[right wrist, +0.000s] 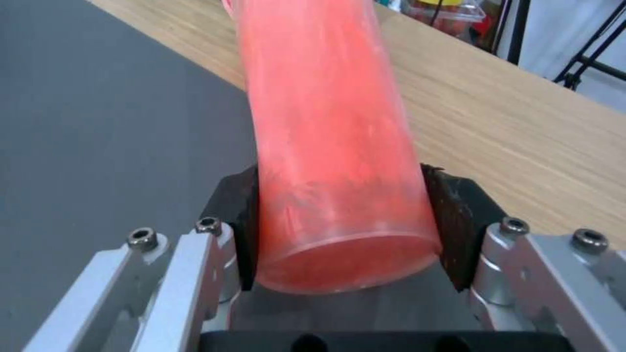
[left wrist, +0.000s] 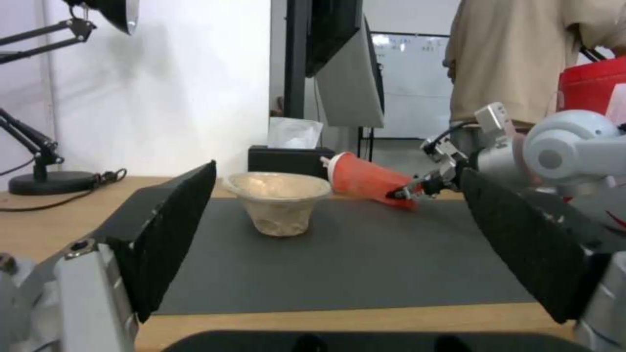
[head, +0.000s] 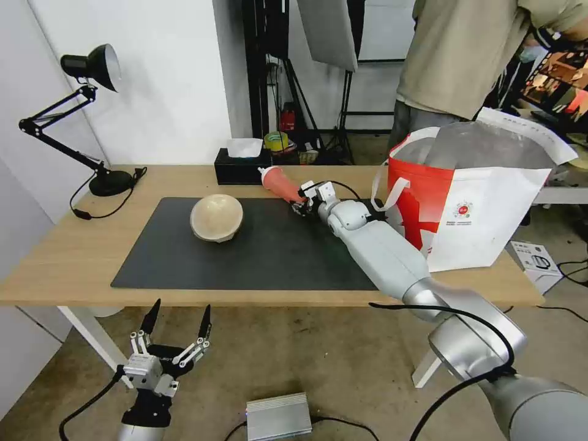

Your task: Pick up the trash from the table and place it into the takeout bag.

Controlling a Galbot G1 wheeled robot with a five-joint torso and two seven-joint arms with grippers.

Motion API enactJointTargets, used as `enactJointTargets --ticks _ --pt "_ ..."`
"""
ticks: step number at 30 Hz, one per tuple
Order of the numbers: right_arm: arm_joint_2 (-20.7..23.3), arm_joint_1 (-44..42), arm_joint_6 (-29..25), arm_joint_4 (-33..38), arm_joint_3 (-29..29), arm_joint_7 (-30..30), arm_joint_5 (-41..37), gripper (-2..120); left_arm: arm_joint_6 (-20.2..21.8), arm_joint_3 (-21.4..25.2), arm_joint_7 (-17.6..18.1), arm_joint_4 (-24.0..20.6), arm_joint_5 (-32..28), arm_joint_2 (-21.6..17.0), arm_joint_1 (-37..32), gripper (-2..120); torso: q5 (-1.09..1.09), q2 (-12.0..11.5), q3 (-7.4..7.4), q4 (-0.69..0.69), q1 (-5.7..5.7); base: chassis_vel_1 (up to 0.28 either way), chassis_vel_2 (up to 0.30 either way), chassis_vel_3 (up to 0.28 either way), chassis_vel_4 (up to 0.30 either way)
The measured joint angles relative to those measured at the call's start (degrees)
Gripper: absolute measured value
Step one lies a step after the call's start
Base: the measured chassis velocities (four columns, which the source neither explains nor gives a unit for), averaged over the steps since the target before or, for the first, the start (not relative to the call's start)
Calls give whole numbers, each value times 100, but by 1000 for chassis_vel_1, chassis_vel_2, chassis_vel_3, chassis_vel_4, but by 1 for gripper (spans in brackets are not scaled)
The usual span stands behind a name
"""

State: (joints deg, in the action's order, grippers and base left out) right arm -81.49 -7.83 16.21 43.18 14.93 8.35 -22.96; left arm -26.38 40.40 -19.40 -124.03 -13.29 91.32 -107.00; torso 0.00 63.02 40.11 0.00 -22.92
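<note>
The left gripper (head: pixel 177 318) is held in front of the table's (head: pixel 61 257) front edge, higher than the table top, its two black fingers (head: pixel 149 316) spread wide and holding nothing. Ahead of it, across the dark grey mat (head: pixel 257 257), the tan paper bowl (head: pixel 216 217) is sitting mouth-up; it looks light and thin-walled, so I would expect it to dent under a hard squeeze and to be easiest to take across its rim.

Further right, the right gripper (head: pixel 300 202) is reaching over the mat and pinching the red cup (head: pixel 283 184) by its base end. From the right wrist view, the black pads (right wrist: pixel 242 230) are pressing on both sides of the cup (right wrist: pixel 326 146) close to its bottom rim. The cup is lying tilted, its long axis running away from the gripper toward the black tissue box (head: pixel 242 166), with the white lid (head: pixel 264 172) at the far end and raised a little. Its wall seems smooth plastic, light and somewhat springy, so I judge it could slip or buckle if pinched too hard; whether liquid is inside cannot be told.

To the right of that gripper, just beside the forearm, the red-and-white takeout bag (head: pixel 478 214) is standing open on the table.
</note>
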Motion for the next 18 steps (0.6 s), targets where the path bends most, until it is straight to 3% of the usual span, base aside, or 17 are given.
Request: enactJointTargets --ticks 18 --pt "536 -215 346 1109 321 -336 -520 49 -27 6 -37 -9 10 -3 -20 100 0 0 0 0 0 0 0 0 0"
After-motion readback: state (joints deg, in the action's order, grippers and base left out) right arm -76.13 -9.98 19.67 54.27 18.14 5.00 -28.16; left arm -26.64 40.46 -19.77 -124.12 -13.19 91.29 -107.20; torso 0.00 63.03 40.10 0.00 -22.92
